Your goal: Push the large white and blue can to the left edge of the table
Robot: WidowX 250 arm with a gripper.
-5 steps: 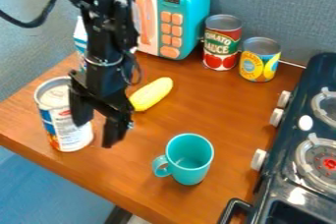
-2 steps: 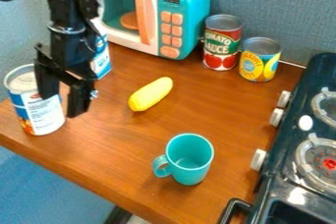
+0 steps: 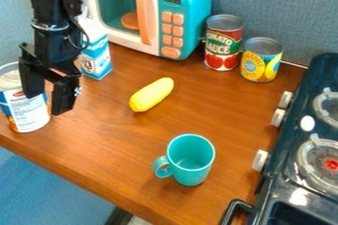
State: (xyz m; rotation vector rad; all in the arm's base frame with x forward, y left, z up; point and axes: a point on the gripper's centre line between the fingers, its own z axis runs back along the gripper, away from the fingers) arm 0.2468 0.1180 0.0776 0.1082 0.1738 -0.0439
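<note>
Light is bright, shadows soft, with glare (white, small) on the stove point(image 3: 295, 137).

A glossy black arm point(image 3: 51, 41) with a thin looping cable point(image 3: 86, 39)

Upright can point(image 3: 29, 114) (blue-and-white label), on the table's point(image 3: 109, 140) left side.

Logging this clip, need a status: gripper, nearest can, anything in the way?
Gripper open, at the view's left. White-labelled can upright right by it, contact unclear. Blue-and-white carton standing close behind.
</note>
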